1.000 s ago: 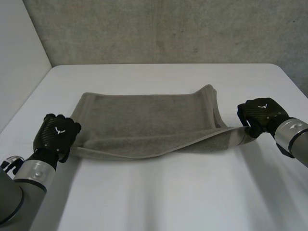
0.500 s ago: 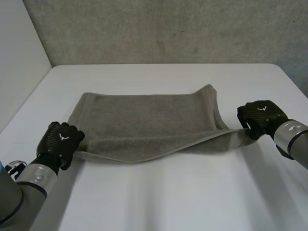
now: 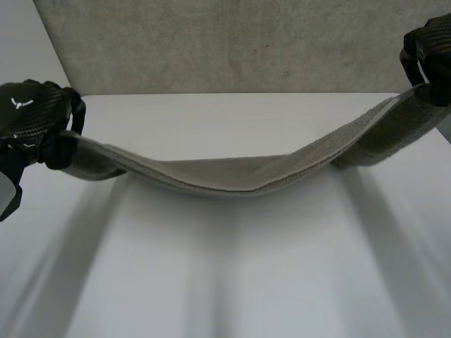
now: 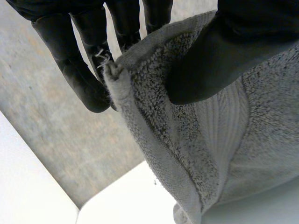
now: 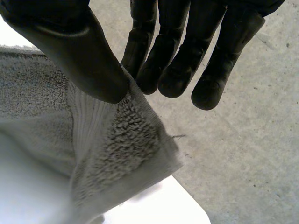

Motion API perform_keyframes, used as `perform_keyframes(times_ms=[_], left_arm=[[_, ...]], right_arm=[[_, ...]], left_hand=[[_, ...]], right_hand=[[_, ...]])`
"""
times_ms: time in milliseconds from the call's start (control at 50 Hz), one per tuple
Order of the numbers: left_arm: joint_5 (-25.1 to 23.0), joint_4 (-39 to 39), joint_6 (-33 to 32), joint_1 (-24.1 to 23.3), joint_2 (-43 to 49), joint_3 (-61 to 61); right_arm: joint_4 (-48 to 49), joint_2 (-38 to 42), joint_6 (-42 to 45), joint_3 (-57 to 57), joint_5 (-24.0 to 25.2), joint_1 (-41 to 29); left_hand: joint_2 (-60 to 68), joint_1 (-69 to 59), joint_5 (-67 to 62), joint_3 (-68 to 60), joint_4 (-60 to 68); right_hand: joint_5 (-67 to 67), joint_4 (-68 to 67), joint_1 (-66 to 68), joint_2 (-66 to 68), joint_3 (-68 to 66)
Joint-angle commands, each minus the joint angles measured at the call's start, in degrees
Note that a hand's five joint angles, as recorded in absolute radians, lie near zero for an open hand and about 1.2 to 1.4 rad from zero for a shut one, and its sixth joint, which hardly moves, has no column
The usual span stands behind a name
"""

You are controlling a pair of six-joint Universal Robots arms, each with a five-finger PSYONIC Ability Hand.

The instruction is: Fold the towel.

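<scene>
Left hand [image 3: 32,116] pinches towel [image 3: 232,179] corner | right hand [image 3: 430,51] pinches other corner | towel sags

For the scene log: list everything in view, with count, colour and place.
towel: one, grey-green, stretched between the two hands, sagging in the middle over the table
table: one, white, under the towel
wall: one, grey concrete, behind the table
left hand: one, black, raised, pinching the towel's left end near a corner between thumb and fingers
right hand: one, black, raised, pinching the towel's right end near a corner between thumb and fingers
</scene>
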State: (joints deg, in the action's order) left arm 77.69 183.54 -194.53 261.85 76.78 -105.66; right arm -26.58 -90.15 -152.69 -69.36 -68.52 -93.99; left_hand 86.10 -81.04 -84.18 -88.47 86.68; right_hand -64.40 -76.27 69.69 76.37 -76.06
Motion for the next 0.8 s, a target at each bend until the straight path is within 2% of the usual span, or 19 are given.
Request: perform_keyframes(times_ms=[20, 80, 100, 120, 140, 180, 200, 240, 260, 300, 480, 620, 800], left_arm=[[0.62, 0.24, -0.58, 0.33, 6.96, 1.76], [0.62, 0.24, -0.58, 0.33, 9.79, 3.09], [0.70, 0.24, -0.58, 0.33, 12.93, 4.91], [0.79, 0.15, -0.58, 0.33, 16.61, 7.02], [0.79, 0.15, -0.58, 0.33, 16.65, 7.04], [1.93, -0.81, -0.85, 0.24, 25.13, 12.29], [1.94, -0.81, -0.85, 0.24, 25.17, 12.32], [3.77, -4.66, -1.20, -0.63, 33.40, 17.65], [3.78, -4.68, -1.20, -0.64, 33.44, 17.68], [5.27, -8.97, -2.16, -0.81, 40.00, 22.58], [5.89, -11.36, -2.43, -1.34, 49.17, 30.68], [6.42, -9.78, -2.34, -4.07, 55.85, 39.83], [10.37, -9.25, -2.52, -4.77, 62.96, 49.22]], right_arm=[[-1.20, 1.55, 4.85, 1.33, -0.29, -0.49], [-0.59, 5.57, 5.91, 2.03, -0.30, -0.85], [-0.58, 5.60, 5.91, 2.04, -0.30, -0.85], [0.03, 9.17, 6.26, 3.17, -0.64, -0.94], [0.03, 9.20, 6.26, 3.18, -0.65, -0.94], [0.56, 16.73, 7.05, 7.03, -1.35, -2.59], [0.56, 16.76, 7.05, 7.05, -1.35, -2.61], [-0.05, 23.41, 9.32, 10.63, -3.62, -4.27], [-0.06, 23.44, 9.34, 10.65, -3.63, -4.28], [-0.32, 29.39, 12.31, 13.36, -6.96, -4.98], [1.70, 41.20, 13.91, 19.35, -9.88, -5.07], [8.29, 50.51, 13.12, 26.21, -11.19, -5.51], [9.52, 59.11, 11.45, 37.18, -11.81, -6.47]], left_hand=[[-6.10, 1.04, 14.18, 8.47, -6.68], [-6.10, 1.04, 14.18, 8.47, -6.68], [-6.10, 1.04, 14.18, 8.47, -6.68], [-6.10, 1.04, 14.18, 8.47, -6.68], [-6.10, 1.04, 14.18, 8.47, -6.68], [-6.10, 1.04, 14.18, 8.47, -6.68], [-6.10, 1.04, 14.18, 8.47, -6.68], [-6.10, 1.04, 14.18, 8.47, -6.68], [-6.10, 1.04, 14.18, 8.47, -6.68], [-6.10, 1.04, 14.18, 8.47, -6.68], [-6.10, 1.04, 14.18, 8.47, -6.68], [-6.10, 1.04, 14.18, 8.47, -6.68], [-6.10, 1.04, 14.18, 8.47, -6.68]], right_hand=[[-5.60, -3.73, 10.31, 3.63, -3.94], [-5.60, -3.73, 10.31, 3.63, -3.94], [-5.60, -3.73, 10.31, 3.63, -3.94], [-5.60, -3.73, 10.31, 3.63, -3.94], [-5.60, -3.73, 10.31, 3.63, -3.94], [-5.60, -3.73, 10.31, 3.63, -3.94], [-5.60, -3.73, 10.31, 3.63, -3.94], [-5.60, -3.73, 10.31, 3.63, -3.94], [-5.60, -3.73, 10.31, 3.63, -3.94], [-5.60, -3.73, 10.31, 3.63, -3.94], [-5.60, -3.73, 10.31, 3.63, -3.94], [-5.60, -3.73, 10.31, 3.63, -3.94], [-5.60, -3.73, 10.31, 3.63, -3.94]])
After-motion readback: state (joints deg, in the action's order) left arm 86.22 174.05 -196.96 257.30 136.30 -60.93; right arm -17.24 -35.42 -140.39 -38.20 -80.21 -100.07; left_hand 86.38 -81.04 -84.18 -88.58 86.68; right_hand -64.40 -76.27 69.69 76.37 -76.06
